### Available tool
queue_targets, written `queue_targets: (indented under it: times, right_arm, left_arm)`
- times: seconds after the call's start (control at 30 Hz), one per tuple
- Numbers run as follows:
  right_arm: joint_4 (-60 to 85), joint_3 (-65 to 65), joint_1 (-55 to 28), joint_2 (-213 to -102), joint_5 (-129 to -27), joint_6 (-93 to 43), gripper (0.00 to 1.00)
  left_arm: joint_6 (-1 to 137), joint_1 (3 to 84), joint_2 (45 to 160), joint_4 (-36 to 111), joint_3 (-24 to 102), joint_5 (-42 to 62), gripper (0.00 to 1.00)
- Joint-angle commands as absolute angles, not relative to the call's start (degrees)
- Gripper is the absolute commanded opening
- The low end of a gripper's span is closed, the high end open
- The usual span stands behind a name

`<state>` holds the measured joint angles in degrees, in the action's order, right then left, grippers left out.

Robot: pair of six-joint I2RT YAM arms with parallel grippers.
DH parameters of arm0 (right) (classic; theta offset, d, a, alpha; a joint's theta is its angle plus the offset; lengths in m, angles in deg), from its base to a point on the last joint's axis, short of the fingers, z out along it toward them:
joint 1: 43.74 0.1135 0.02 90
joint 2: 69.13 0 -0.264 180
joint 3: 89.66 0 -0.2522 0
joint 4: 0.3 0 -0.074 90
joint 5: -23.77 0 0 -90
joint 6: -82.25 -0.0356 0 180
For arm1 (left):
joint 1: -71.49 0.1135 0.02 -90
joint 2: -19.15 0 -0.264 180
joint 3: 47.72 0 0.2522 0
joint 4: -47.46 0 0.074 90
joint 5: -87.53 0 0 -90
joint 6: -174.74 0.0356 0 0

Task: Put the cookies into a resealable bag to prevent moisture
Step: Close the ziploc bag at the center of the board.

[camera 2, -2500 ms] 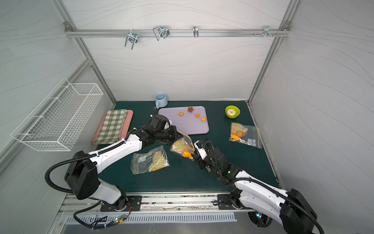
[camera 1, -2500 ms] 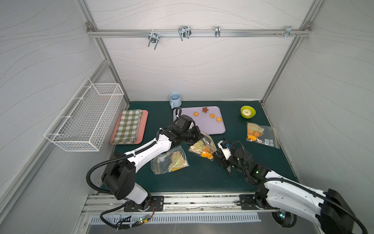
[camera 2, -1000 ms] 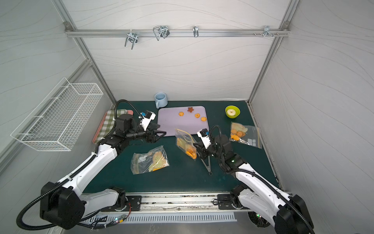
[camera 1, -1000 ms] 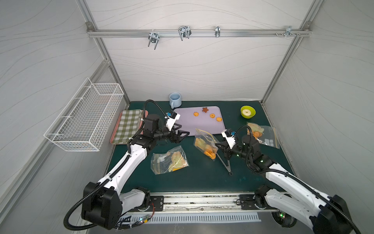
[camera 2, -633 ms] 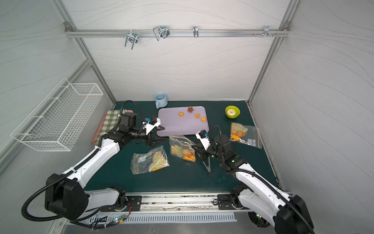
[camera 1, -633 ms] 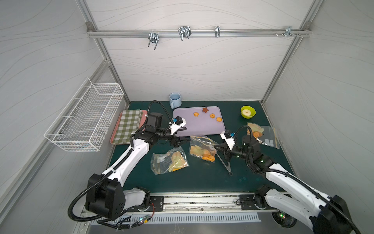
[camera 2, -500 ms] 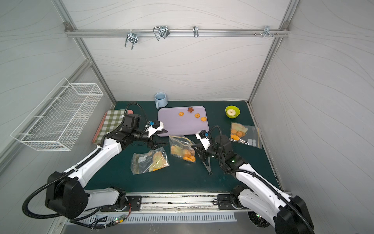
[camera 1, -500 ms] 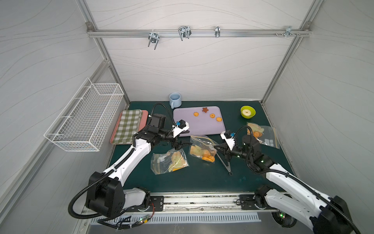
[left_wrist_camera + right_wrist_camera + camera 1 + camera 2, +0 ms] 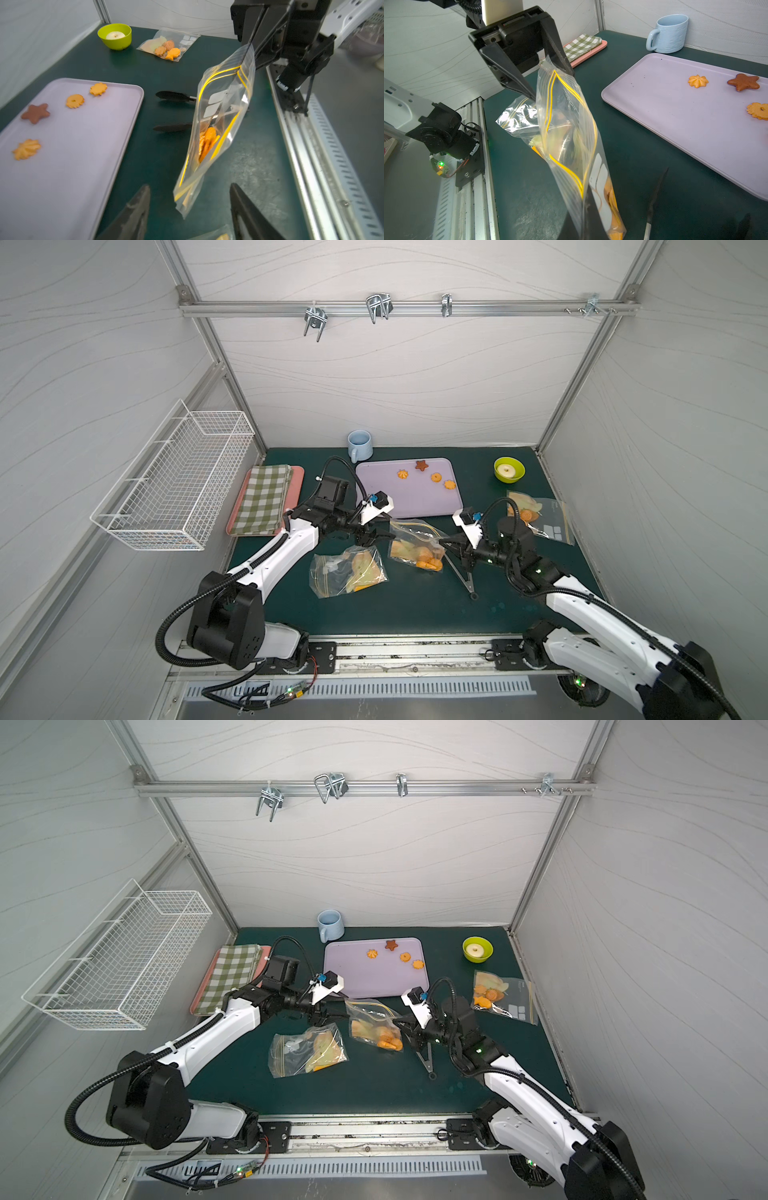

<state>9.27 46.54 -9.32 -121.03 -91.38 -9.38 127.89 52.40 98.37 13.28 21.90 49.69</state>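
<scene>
Opening step: right gripper (image 9: 443,543) fingers pinch a corner of the resealable bag (image 9: 415,545), left gripper (image 9: 190,186) fingers stand apart astride its edge; next should clamp and spread it for the 4 loose cookies (image 9: 436,477).

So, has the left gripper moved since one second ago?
Yes. In a top view, the left gripper has moved toward the bag. Its open jaws are now at the bag's edge.

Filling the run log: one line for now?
right gripper shut on bag | left gripper open around bag corner | four cookies on tray
</scene>
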Motion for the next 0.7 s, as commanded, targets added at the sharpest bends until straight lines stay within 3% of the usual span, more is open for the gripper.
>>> queue_targets:
  times: [0.0,0.07,0.4,0.53,0.67]
  right_arm:
    - [9.16,44.84,-9.48,-120.47,-92.35,-8.33,0.0]
    - [9.18,44.78,-9.46,-120.45,-92.36,-8.28,0.0]
    - [9.01,44.62,-9.42,-121.49,-93.46,-8.72,0.0]
    - [8.93,44.59,-9.38,-121.43,-92.96,-8.77,0.0]
    - [9.11,44.6,-9.44,-121.43,-92.72,-8.81,0.0]
  left_arm:
    - [129.62,52.51,98.02,14.48,22.91,50.46,0.52]
    - [129.76,52.51,98.16,14.28,23.07,50.33,0.47]
    - [128.23,52.51,98.61,15.51,23.98,53.23,0.43]
    - [128.42,52.51,98.34,15.25,23.92,53.35,0.33]
    - [128.65,52.51,98.51,14.98,23.96,53.51,0.17]
